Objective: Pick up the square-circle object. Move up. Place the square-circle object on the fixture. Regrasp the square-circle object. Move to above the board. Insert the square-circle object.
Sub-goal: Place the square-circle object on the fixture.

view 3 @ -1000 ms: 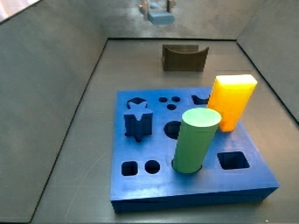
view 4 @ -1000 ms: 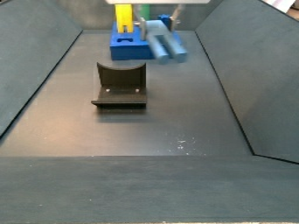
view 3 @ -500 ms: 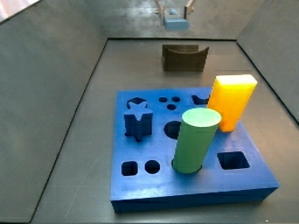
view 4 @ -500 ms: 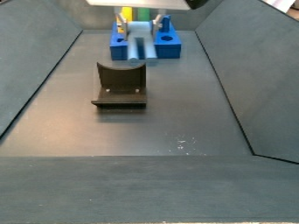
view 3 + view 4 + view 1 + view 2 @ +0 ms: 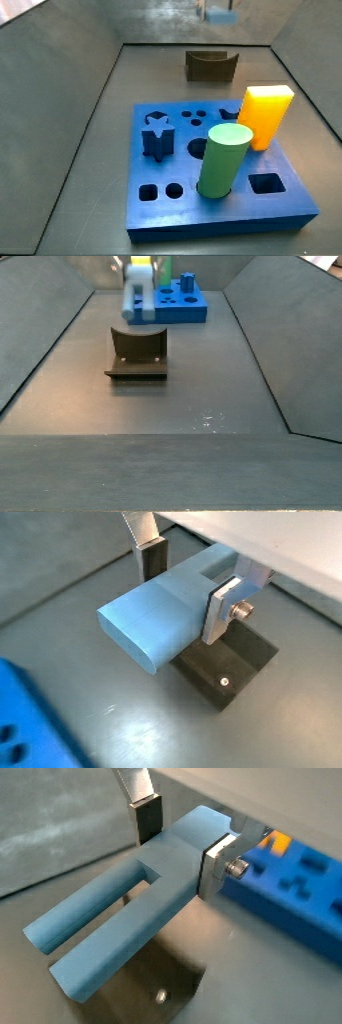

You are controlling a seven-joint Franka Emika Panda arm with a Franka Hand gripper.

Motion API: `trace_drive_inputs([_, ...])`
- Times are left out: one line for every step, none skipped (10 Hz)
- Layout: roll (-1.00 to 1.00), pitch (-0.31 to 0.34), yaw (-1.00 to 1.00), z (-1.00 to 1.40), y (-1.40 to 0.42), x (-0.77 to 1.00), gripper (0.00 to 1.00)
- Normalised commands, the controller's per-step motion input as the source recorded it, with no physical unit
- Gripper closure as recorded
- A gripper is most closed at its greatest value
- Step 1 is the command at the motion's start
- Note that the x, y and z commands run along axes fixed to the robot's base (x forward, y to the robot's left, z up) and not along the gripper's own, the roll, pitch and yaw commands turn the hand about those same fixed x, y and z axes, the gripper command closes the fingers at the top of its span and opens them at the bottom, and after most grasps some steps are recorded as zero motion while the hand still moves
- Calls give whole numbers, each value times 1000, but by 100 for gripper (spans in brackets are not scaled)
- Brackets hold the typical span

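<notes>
The square-circle object is a pale blue piece, forked into two prongs. My gripper is shut on it, one silver finger on each side, as both wrist views show. Held in the air, it hangs above the dark fixture, which lies right below it. In both side views the object is blurred, above the fixture and near the back wall. The blue board lies apart from the fixture.
A tall green cylinder and an orange-yellow block stand in the board. A blue star piece fills another cut-out in it; the rest are open. Sloping grey walls enclose the floor on all sides.
The gripper has carried the object sideways over the last second, from beside the fixture to above it. The object has also turned in the air. Board and fixture have not moved.
</notes>
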Motion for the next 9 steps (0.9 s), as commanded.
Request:
trace_drive_inputs([-1000, 112, -109, 237, -9, 50, 100])
trace_drive_inputs([-1000, 98, -115, 94, 4, 24, 100])
trace_drive_inputs([-1000, 101, -119, 76, 10, 33, 100])
trace_drive_inputs([-1000, 114, -128, 35, 28, 63, 100])
trace_drive_inputs([-1000, 118, -132, 14, 31, 75, 100])
trace_drive_inputs([-1000, 125, -145, -10, 35, 91, 100])
trace_drive_inputs([-1000, 131, -157, -12, 40, 93, 100])
trace_drive_inputs([-1000, 132, -172, -8, 41, 87, 100])
trace_drive_inputs([-1000, 130, -191, -12, 39, 84, 100])
